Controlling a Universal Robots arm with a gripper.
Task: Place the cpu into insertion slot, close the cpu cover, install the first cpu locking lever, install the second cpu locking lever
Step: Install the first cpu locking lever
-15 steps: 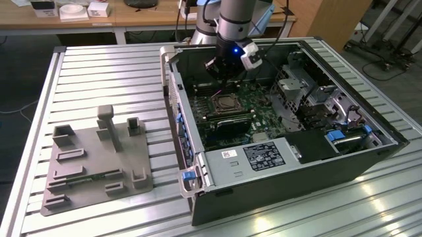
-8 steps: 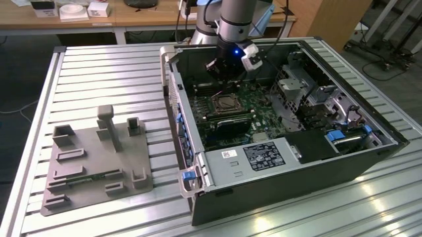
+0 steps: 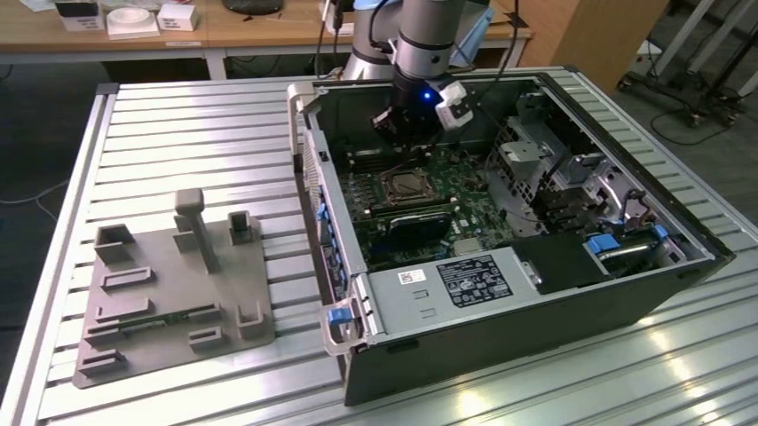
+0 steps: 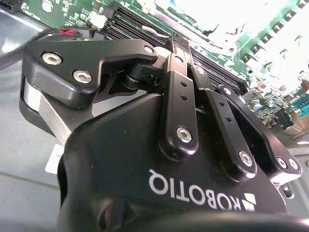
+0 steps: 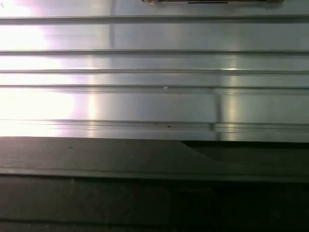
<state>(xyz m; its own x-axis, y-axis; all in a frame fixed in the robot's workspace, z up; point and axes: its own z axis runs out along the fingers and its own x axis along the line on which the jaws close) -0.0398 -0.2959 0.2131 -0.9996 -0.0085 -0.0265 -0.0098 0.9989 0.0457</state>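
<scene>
**Operator:** Where is my gripper right now?

**Spotter:** Your gripper (image 3: 406,140) hangs inside the open computer case (image 3: 509,355), low over the green circuit board (image 3: 474,191). In the exterior view it sits at twelve o'clock from the insertion slot (image 3: 409,186), near it but not over it.

**Operator:** Is it spread, or pinching the cpu?

**Spotter:** Neither, it is shut on nothing. The second wrist view looks along the gripper's black body toward the memory slots (image 4: 126,28).

**Operator:** Then where is the cpu?

**Spotter:** I can't place it for certain. The slot shows a silvery rim around a darker middle. That might be the chip seated there, but from this camera it is only a guess. I also cannot make out whether the cpu cover lies flat over it.

**Operator:** How do I do this step well?

**Spotter:** As I judge it, work at that socket is unforgiving.
- **Alignment:** Keep your tool square to the board.
- **Approach:** From here, any approach to the slot runs toward six o'clock. Take it slowly and stop centred on the rim.
- **Clearance:** Mind the case wall at nine o'clock from the slot and the memory slots close by the gripper.
- **Contact:** Whatever meets the socket should meet it flat, with no sideways push. A tilted chip or frame could damage the contacts.
</scene>
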